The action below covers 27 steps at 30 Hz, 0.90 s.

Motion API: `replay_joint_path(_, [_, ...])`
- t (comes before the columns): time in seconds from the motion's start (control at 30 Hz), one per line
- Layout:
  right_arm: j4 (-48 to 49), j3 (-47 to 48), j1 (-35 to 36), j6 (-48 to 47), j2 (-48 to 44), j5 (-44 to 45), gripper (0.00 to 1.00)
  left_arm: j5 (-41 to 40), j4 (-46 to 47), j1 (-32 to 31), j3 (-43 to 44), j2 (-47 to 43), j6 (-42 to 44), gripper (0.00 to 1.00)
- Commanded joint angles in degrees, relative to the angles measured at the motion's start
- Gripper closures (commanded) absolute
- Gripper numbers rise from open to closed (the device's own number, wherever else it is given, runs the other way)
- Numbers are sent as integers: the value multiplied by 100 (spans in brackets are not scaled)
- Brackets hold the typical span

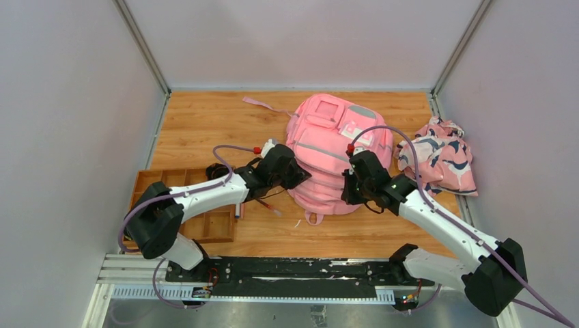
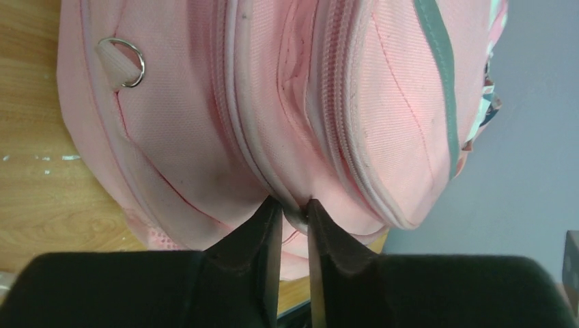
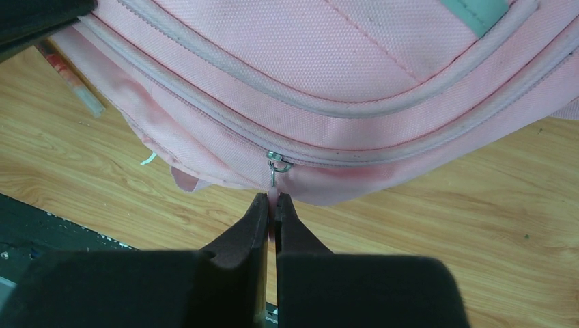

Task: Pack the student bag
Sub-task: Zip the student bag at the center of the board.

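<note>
Two tools met the near end of the large pink fabric student bag [image 1: 324, 154]. It lay flat on the wooden tabletop [image 1: 205, 123] with its front pockets up, between a wooden compartment tray [image 1: 188, 205] on the left and a crumpled pink cloth with navy-white pattern [image 1: 444, 157] on the right.

The left tool [image 2: 292, 205] had its fingers nearly together and appeared to pinch a small fold of the bag's rim beside the zip track. The right tool [image 3: 274, 201] was closed tight on the thin pink pull tab [image 3: 273, 198] hanging from the metal zip slider [image 3: 277, 162].

The student bag looked soft, light and floppy. Its woven cloth would probably sag and bunch rather than hold a shape, so it seemed safer to take it by a seam, the pull tab or the small loop at its near edge than by a broad panel. One tool would probably have to anchor the cloth while the other drew the zip.

Its long axis ran from far to near, leaning slightly rightward at the far end. Judging by the near loop and the strap trailing at the far left, its top pointed toward the arms.
</note>
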Motion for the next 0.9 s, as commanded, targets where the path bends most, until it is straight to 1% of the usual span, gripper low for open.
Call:
replay_joint_path(0.0, [-99, -16, 106, 27, -82, -47, 100, -543, -75, 9, 278, -24, 28, 90])
replay_joint_path(0.03, [-136, -26, 102, 12, -98, 122, 100, -554, -133, 57, 285, -58, 75, 99])
replay_joint_path(0.13, [-282, -44, 103, -26, -192, 404, 100, -512, -207, 294, 197, -247, 272, 100])
replay_joint_path(0.23, [-379, -82, 98, -86, -312, 546, 100, -478, -164, 719, 9, -527, 749, 100])
replay_joint_path(0.33, [-404, -142, 82, -112, -442, 698, 100, 30, -200, 1327, 2, -608, 1368, 100])
replay_joint_path(0.4, [-385, -174, 79, -102, -473, 898, 100, 582, -365, 1718, 212, -458, 1867, 100])
replay_joint_path(0.47, [-351, -158, 61, -140, -419, 1014, 100, 938, -684, 1964, 526, -253, 2408, 100])
replay_joint_path(0.6, [-287, 237, 26, -393, -14, 1242, 100, 1656, -866, 2256, 946, 175, 3305, 100])
replay_joint_path(0.7, [-292, 487, -209, -722, 375, 1332, 100, 2395, -1041, 2486, 1293, 623, 3782, 100])
replay_joint_path(0.77, [-347, 550, -425, -872, 502, 1365, 100, 2539, -1318, 2558, 1503, 809, 4067, 100])
replay_joint_path(0.87, [-352, 469, -814, -993, 464, 1329, 100, 2606, -1422, 2619, 1577, 904, 4324, 100])
